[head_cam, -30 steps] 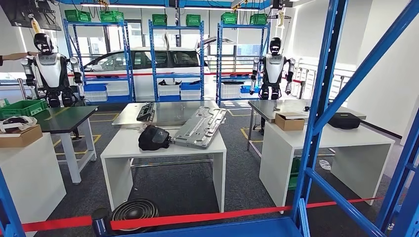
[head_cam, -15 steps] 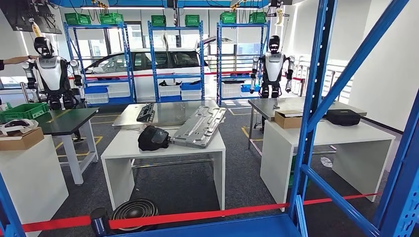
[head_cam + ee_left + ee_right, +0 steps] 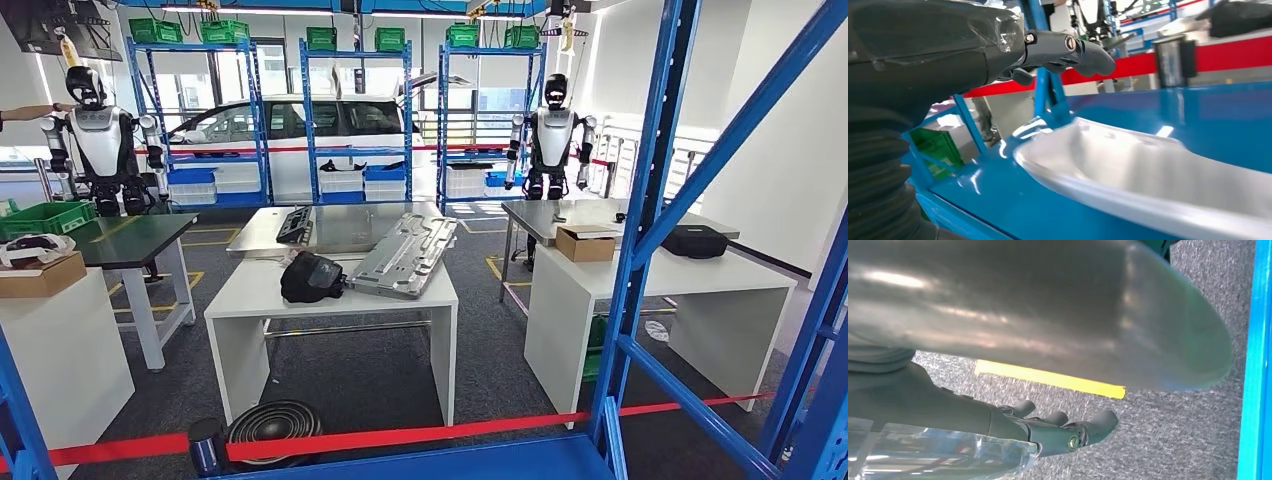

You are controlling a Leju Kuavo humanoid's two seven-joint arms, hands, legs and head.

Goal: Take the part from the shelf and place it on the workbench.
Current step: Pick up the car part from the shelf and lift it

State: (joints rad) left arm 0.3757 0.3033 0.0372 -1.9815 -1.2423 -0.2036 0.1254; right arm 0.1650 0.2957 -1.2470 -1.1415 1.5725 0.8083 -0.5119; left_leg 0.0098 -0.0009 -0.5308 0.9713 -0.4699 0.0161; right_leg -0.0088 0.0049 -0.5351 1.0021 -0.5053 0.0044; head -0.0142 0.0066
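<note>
On the blue shelf point(image 3: 1198, 115) the silver part point(image 3: 1148, 170) is seen just beside the left hand point(image 3: 1048, 50), fingers apparently unclenched; the right hand's point(image 3: 1058, 430) fingers are nearly straight, empty, over the floor.

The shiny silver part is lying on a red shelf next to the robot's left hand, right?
Not quite. In the left wrist view the silver part lies on a blue shelf, not a red one, by the left hand.

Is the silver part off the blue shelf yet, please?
Not yet: in the left wrist view the silver part lies on the blue shelf, and the left hand hovers above, not gripping it.
</note>
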